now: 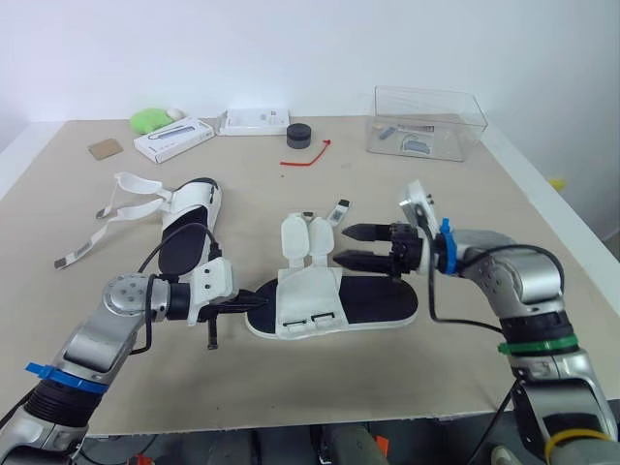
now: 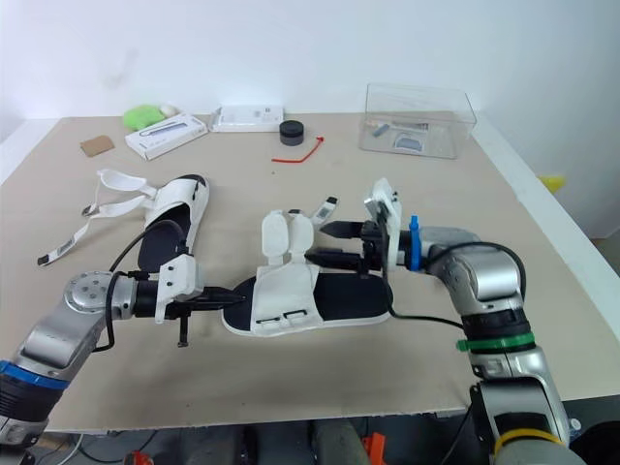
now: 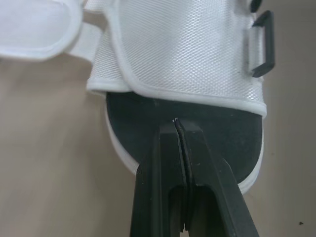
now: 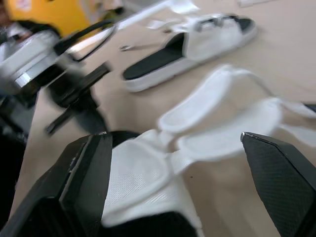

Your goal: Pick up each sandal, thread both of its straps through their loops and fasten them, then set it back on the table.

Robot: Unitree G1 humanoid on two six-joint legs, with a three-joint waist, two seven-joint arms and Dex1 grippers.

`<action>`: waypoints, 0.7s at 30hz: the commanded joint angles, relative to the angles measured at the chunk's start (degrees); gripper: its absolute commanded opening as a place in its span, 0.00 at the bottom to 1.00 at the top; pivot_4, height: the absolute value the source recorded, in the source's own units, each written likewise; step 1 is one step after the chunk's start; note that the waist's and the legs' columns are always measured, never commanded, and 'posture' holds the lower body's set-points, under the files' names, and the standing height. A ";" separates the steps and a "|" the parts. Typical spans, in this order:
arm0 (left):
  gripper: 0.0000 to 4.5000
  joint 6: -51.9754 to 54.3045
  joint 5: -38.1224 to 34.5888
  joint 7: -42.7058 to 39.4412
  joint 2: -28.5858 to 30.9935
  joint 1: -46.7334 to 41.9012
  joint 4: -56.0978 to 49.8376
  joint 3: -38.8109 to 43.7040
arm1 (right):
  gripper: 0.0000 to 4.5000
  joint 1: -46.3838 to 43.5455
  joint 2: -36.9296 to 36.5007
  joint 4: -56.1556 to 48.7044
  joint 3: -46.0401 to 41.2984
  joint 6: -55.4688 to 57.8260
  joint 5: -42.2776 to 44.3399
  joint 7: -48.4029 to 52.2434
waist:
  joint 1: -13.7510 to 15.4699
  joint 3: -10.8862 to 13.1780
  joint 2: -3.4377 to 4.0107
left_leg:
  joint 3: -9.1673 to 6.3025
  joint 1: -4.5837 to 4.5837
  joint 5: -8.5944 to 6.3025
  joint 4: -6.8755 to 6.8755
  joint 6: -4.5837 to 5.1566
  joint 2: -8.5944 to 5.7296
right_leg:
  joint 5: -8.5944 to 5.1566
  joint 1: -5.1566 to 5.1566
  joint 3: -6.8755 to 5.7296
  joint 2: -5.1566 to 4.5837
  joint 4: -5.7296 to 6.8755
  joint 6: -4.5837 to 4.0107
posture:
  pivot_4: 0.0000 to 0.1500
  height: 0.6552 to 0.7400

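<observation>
Neither sandal fastened yet.
Near sandal (image 1: 329,305) lies near the surface's middle, straps loose: left jaws pressed together at its sole, right jaws spread over its other end. Second sandal (image 1: 184,228), toward the left edge, also lies open.

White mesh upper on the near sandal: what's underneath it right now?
The black footbed runs under the white mesh upper, showing at both ends; its middle is covered. The shut left gripper points at one end.
</observation>
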 commanded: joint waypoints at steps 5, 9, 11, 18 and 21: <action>0.01 -1.77 1.10 -0.84 -0.27 -0.92 -0.09 -0.24 | 1.00 -11.51 4.73 14.23 -6.48 22.45 4.14 -8.84 | 0.08 0.00 0.00 | -0.05 -0.08 0.00 -0.02 0.01 0.03 | 0.08 -0.03 -0.08 0.04 -0.01 -0.23 | 1.00 1.00; 0.01 -2.18 1.28 -0.42 -0.50 -1.23 -0.36 -0.06 | 1.00 -15.31 7.50 22.20 -9.68 27.04 4.20 -11.36 | 0.02 -0.01 0.01 | -0.03 -0.16 -0.03 -0.02 0.06 0.00 | 0.08 -0.07 -0.06 0.02 -0.06 -0.22 | 1.00 1.00; 0.01 -2.65 1.51 -0.06 -0.63 -1.48 -0.42 0.13 | 1.00 -16.84 9.04 26.05 -11.17 27.02 3.75 -12.56 | 0.03 -0.01 0.01 | -0.03 -0.20 -0.04 -0.02 0.07 -0.01 | 0.08 -0.08 -0.07 0.01 -0.09 -0.21 | 1.00 1.00; 0.01 -2.54 1.55 0.48 -0.75 -1.83 -1.23 0.36 | 1.00 -24.30 14.44 42.18 -19.92 19.21 2.19 -20.75 | -0.06 -0.01 0.01 | -0.04 -0.21 -0.04 -0.02 0.07 0.01 | 0.12 -0.10 -0.07 0.03 -0.08 -0.19 | 1.00 1.00; 0.01 -2.62 1.55 0.76 -0.58 -1.43 -1.64 0.44 | 1.00 -26.32 15.54 48.98 -23.44 14.57 1.68 -25.37 | -0.08 -0.01 0.01 | -0.04 -0.23 -0.04 -0.03 0.07 0.01 | 0.12 -0.10 -0.07 0.01 -0.10 -0.19 | 1.00 1.00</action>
